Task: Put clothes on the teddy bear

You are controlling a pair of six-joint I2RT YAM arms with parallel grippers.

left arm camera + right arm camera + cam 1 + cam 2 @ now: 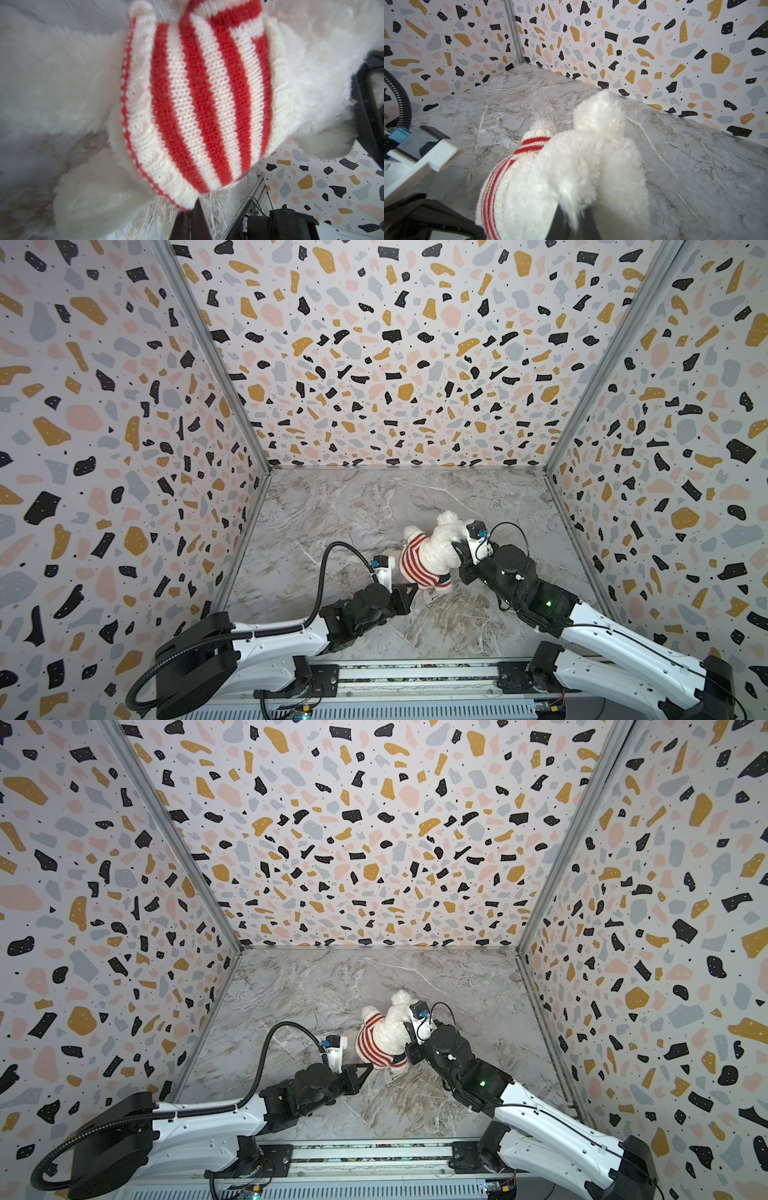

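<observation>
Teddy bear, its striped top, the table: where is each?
teddy bear (441, 546): in a top view, on its bare white fur.
striped top (197, 99): left wrist view, mid-knit stripes.
table (353, 506): in a top view, bare marble behind the bear.

White teddy bear (581, 166) in striped top (500, 176); right gripper (574, 223) tight on its fur

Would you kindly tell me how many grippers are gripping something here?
2. The left gripper pinches the hem of the striped top; the right gripper pinches the fur of the teddy bear.

Top views look down; wrist views crowd the teddy bear (52, 83).
</observation>
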